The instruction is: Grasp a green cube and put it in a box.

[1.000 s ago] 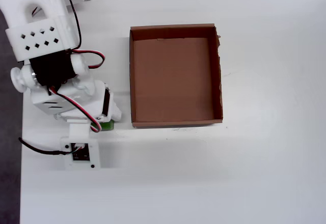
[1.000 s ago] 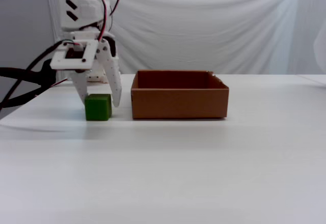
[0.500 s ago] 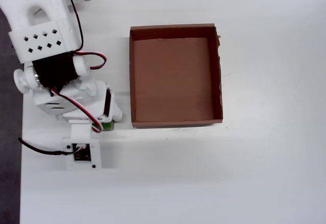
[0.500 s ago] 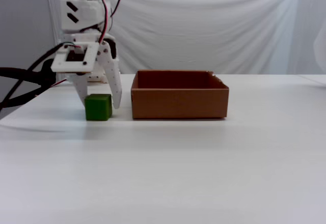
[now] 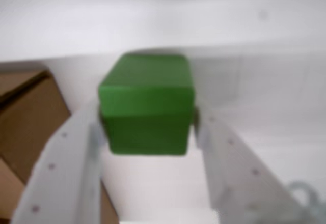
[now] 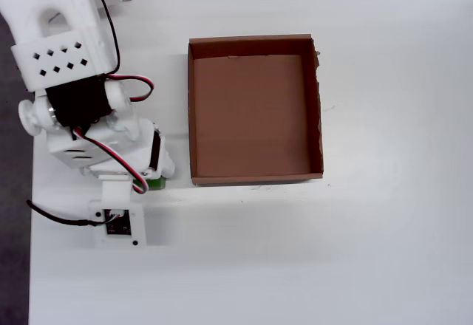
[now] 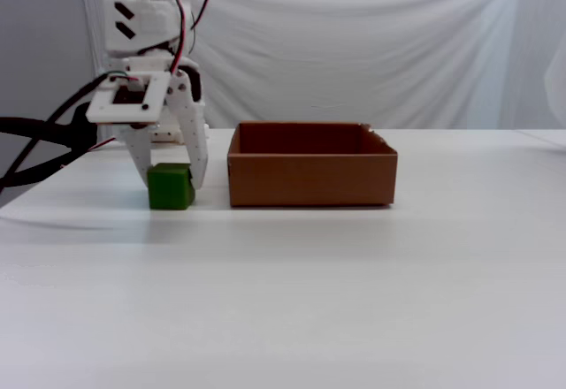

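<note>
Green cube [image 7: 171,186]: sits on the white table [image 7: 354,283], just left of the cardboard box [image 7: 311,177] in the fixed view, apart from its wall. In the overhead view only a sliver of green [image 6: 155,184] shows under the arm, near the box's lower left corner.
Gripper [image 7: 170,175]: pointed downward, straddling the cube. In the wrist view [image 5: 146,127] both white fingers [image 5: 69,168] press against opposite side faces of the cube [image 5: 146,111], so the claw pinches it.
Cube contact: its underside appears to rest on the table in the fixed view.
Cardboard box: open top, interior bare [image 6: 251,114], one ragged side edge at right in the overhead view.
Arm [image 6: 81,111]: white body with red and black wires, left of the box in the overhead view.
Backdrop: white cloth [image 7: 371,53] behind the box.
</note>
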